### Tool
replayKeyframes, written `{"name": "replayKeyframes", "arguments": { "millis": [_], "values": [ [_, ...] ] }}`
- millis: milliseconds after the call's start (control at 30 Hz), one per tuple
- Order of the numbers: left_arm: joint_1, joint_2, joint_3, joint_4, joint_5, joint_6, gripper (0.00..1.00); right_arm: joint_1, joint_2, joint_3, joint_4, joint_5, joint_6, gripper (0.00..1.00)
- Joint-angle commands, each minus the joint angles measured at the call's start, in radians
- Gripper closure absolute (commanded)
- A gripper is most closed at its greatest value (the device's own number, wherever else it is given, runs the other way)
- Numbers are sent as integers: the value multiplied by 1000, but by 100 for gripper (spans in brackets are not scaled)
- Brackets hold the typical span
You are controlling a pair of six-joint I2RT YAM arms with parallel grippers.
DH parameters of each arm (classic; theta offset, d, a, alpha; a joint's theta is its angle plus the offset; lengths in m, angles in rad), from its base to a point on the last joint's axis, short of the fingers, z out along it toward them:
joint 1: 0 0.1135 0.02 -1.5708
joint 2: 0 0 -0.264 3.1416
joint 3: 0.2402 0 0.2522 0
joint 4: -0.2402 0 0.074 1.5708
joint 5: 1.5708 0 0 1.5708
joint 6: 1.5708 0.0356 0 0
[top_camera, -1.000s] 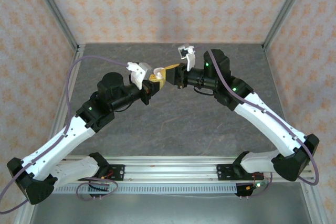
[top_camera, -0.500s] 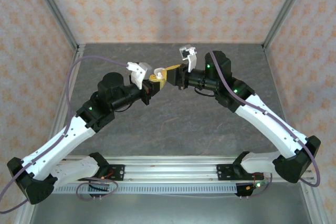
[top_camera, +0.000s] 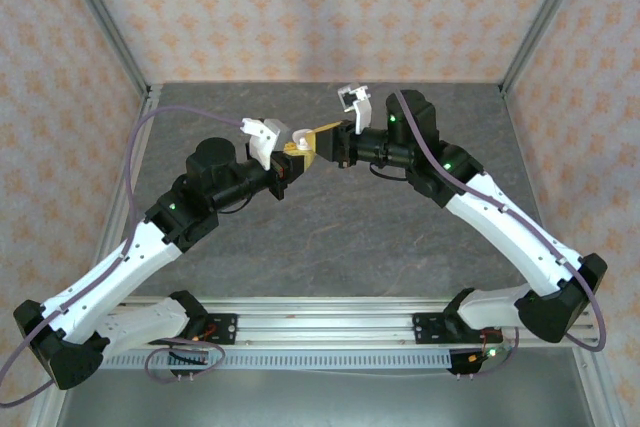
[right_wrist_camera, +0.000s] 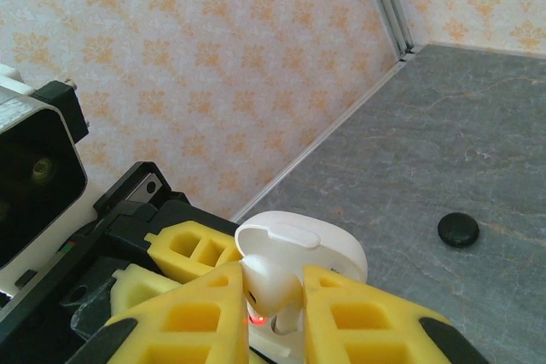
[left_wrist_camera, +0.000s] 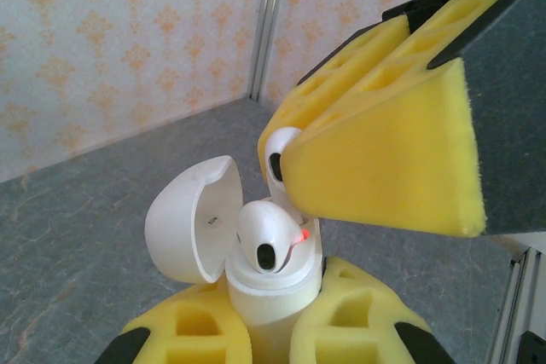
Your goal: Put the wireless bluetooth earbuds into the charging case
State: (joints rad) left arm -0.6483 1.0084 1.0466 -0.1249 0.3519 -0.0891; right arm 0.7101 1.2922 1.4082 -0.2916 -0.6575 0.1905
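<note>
One white earbud [left_wrist_camera: 280, 144] is being pinched by the right gripper [right_wrist_camera: 273, 296]. The open charging case [left_wrist_camera: 256, 280], clamped in the left gripper [left_wrist_camera: 266, 323], is held between its finger pads.

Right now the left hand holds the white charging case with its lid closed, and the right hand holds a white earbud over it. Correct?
The lid is open, not closed: see the left wrist view. The left hand holds the white charging case, and the right hand holds a white earbud over it.
</note>
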Motion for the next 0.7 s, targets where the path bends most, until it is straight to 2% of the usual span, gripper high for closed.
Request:
{"name": "replayKeyframes", "arguments": {
  "millis": [0, 400, 667],
  "values": [
    [-5, -19, 37, 88, -15, -8, 100, 6, 2, -8, -68, -63, -2, 81],
    [-5, -2, 52, 85, -10, -6, 100, 6, 2, 0, -108, -83, -11, 84],
    [-5, 7, 46, 85, -5, -8, 100, 6, 1, 79, -133, 18, 11, 85]
  ]
}}
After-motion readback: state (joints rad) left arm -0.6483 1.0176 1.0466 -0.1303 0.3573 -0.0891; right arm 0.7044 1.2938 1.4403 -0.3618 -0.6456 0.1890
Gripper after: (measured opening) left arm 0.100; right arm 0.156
